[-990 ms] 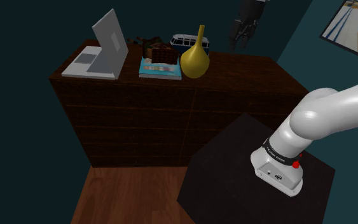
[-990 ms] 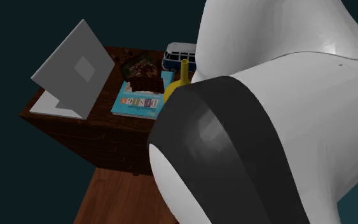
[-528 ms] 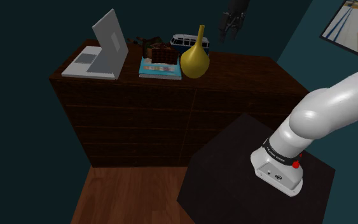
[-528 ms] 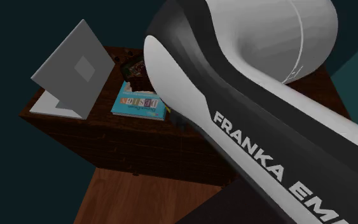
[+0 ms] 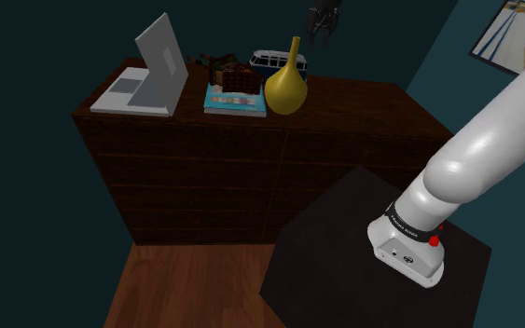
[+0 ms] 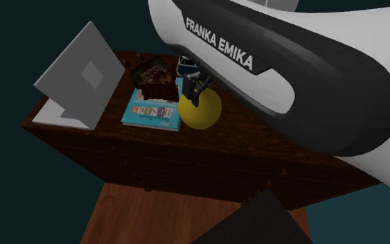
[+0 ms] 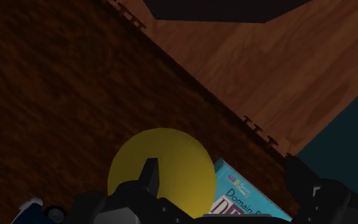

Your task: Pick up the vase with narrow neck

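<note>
Gripper [image 5: 324, 20] hangs above the yellow narrow-necked vase [image 5: 286, 86], fingers spread wide and clasping nothing. The vase stands on the dark dresser [image 5: 363, 121], just beside a blue book [image 5: 235, 101].

One yellow vase [image 5: 286, 86], one grey laptop [image 5: 148, 70], one teal book [image 5: 234, 102] and one blue toy van [image 5: 268, 63].

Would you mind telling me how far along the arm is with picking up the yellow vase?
Done: the gripper hangs above the yellow vase, fingers open. In hand: lining up; in the wrist view the vase lies beneath one finger, not between both. Left: centre, descend, close on the neck, lift it off the dresser.
</note>
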Controlling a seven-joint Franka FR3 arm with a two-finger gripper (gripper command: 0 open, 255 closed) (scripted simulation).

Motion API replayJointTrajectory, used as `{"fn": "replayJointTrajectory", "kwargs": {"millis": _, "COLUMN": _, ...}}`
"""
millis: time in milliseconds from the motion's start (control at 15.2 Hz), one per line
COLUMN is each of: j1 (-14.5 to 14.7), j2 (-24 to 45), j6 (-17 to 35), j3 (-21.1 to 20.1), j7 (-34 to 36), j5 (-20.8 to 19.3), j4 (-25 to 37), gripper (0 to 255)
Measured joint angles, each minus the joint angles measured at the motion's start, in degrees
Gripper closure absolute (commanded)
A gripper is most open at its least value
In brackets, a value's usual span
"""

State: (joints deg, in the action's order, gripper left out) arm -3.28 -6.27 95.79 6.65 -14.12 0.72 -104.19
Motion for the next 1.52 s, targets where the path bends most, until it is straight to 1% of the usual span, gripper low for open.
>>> {"fn": "replayJointTrajectory", "kwargs": {"millis": 462, "j1": -1.68, "j2": 17.03, "j6": -4.67, "j3": 1.53, "j7": -5.06, "j5": 0.85, "j4": 21.9, "gripper": 0}}
{"fn": "replayJointTrajectory", "kwargs": {"millis": 594, "j1": -2.46, "j2": 23.08, "j6": -7.29, "j3": 1.72, "j7": -6.32, "j5": 1.34, "j4": 30.64, "gripper": 0}}
{"fn": "replayJointTrajectory", "kwargs": {"millis": 660, "j1": -2.71, "j2": 25.16, "j6": -8.22, "j3": 1.74, "j7": -6.65, "j5": 1.51, "j4": 33.67, "gripper": 0}}
{"fn": "replayJointTrajectory", "kwargs": {"millis": 792, "j1": -2.86, "j2": 26.27, "j6": -7.79, "j3": 1.74, "j7": -6.93, "j5": 1.57, "j4": 34.37, "gripper": 0}}
{"fn": "replayJointTrajectory", "kwargs": {"millis": 1188, "j1": -2.71, "j2": 25.6, "j6": -3.15, "j3": 1.73, "j7": -7.03, "j5": 1.45, "j4": 29.05, "gripper": 0}}
{"fn": "replayJointTrajectory", "kwargs": {"millis": 1254, "j1": -2.69, "j2": 25.58, "j6": -2.85, "j3": 1.72, "j7": -7.03, "j5": 1.44, "j4": 28.74, "gripper": 255}}
{"fn": "replayJointTrajectory", "kwargs": {"millis": 1518, "j1": -2.68, "j2": 25.54, "j6": -2.56, "j3": 1.72, "j7": -7.02, "j5": 1.44, "j4": 28.46, "gripper": 255}}
